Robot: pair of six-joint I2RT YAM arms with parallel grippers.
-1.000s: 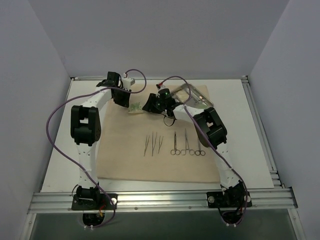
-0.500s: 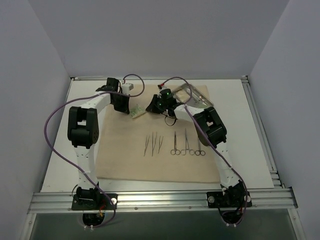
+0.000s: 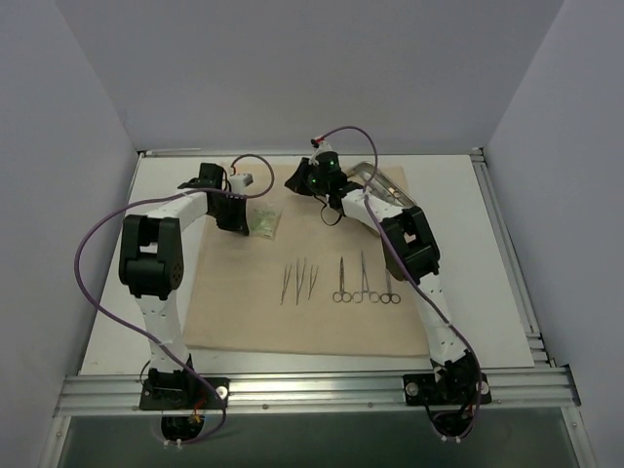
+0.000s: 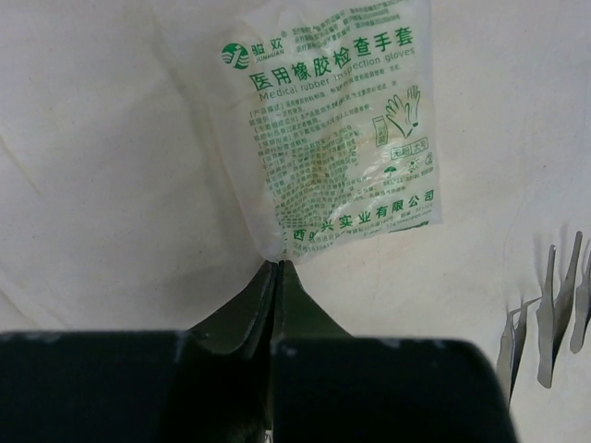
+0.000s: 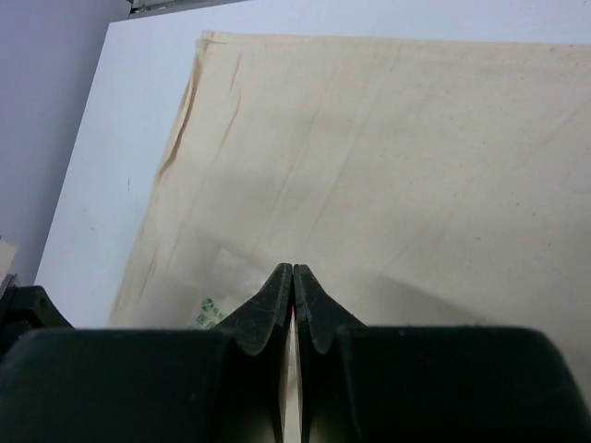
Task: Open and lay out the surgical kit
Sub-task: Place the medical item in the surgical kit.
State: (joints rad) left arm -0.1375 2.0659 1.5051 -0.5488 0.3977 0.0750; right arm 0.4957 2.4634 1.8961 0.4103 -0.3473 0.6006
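The surgical kit lies spread on its beige cloth. A clear glove packet with green print rests flat on the cloth. My left gripper is shut on the packet's near corner. My right gripper hangs over the cloth's far part, shut with nothing in it; the packet shows just below and left of its tips. Thin tweezers and scissor-handled forceps lie in a row at mid-cloth. The steel tray sits at the far right.
White table surrounds the cloth, with grey walls on three sides. A small white block sits by the left wrist. Purple cables loop off both arms. The cloth's left edge borders bare table.
The right gripper shut and drew back from the packet toward the table's far edge. The left gripper closed on the packet's corner and the left arm swung a little left.
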